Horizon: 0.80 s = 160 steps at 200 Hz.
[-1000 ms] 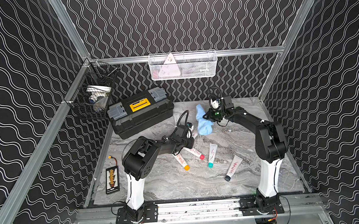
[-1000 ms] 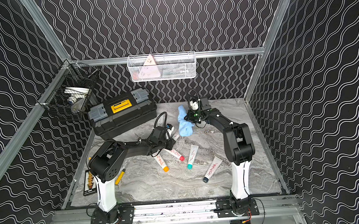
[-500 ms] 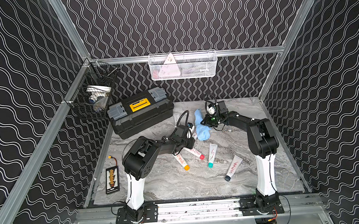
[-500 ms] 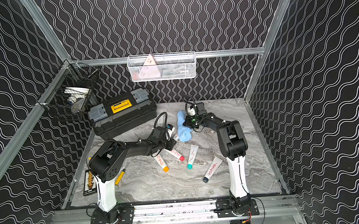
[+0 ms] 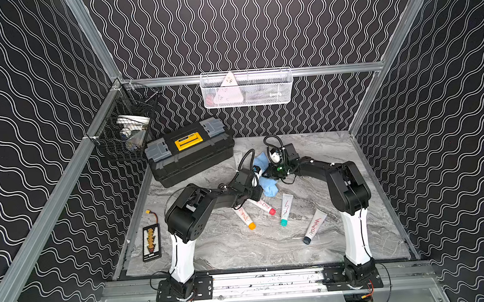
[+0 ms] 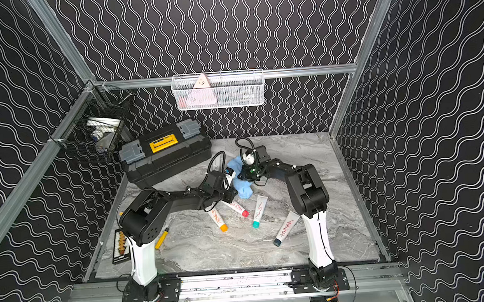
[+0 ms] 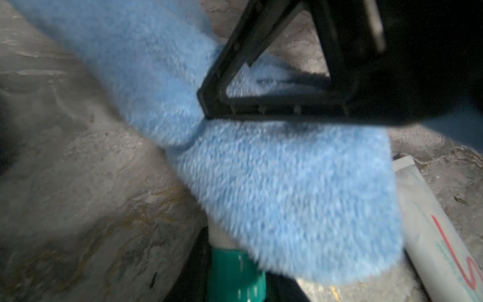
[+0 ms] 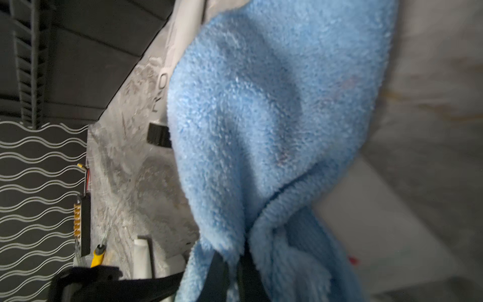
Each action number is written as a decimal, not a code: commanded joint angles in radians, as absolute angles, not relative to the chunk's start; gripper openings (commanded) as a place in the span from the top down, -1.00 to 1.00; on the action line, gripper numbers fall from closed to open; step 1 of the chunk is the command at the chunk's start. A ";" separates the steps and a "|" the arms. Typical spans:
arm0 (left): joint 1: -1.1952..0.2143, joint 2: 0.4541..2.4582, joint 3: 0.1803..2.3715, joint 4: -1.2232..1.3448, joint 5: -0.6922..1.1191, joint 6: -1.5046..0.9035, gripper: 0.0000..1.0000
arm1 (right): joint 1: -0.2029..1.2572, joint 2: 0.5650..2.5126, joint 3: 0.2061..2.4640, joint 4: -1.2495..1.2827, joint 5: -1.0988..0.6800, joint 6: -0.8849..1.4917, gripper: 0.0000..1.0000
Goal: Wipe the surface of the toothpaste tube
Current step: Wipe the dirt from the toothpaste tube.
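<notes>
Wiping is the step in hand, judging by how the two arms meet over the middle of the bench (image 5: 242,250). The right end effector (image 8: 230,274) is clamped fully on a fold of the blue cloth (image 5: 268,185), with the pile bunched between its jaws in the right wrist view. The left end effector (image 5: 255,176) is also closed. In the left wrist view a teal cap (image 7: 235,274) sits low between its dark fingers, so it appears to pinch the toothpaste tube (image 7: 222,239) close to the cap. The cloth drapes right over that tube and hides nearly all of its body, so I cannot tell how much of the surface it actually touches.

In both top views the cloth lies between the two end effectors, to the right of the black toolbox (image 5: 190,152). Another tube with red scribble (image 7: 444,235) lies on the bench just beside the cloth's edge, and several more lie nearer the front (image 5: 285,210).

My reading is that the next move calls for drawing the cloth along the tube's length away from the cap, with the left grip firm enough that the tube does not slide out. After that the tube needs turning to present its unwiped side. The trailing cloth could drag the loose tubes nearby.
</notes>
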<state>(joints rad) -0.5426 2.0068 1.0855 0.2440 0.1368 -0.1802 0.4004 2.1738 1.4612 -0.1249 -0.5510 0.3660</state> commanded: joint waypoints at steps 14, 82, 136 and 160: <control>-0.537 2.025 1.097 0.250 0.145 -0.166 0.61 | 0.431 2.166 1.423 -0.159 -0.659 0.398 1.00; -0.515 2.025 1.101 0.246 0.171 -0.168 0.62 | 0.408 2.173 1.393 -0.133 -0.636 0.414 1.00; -0.513 2.026 1.109 0.218 0.168 -0.153 0.66 | 0.350 2.171 1.341 -0.053 -0.517 0.434 1.00; -0.513 2.018 1.103 0.222 0.170 -0.149 0.66 | 0.291 2.166 1.319 -0.021 -0.507 0.433 1.00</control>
<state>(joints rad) -0.5194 2.0205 1.1011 0.2459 0.2020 -0.1577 0.3370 2.1559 1.3373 0.0589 -0.6346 0.4301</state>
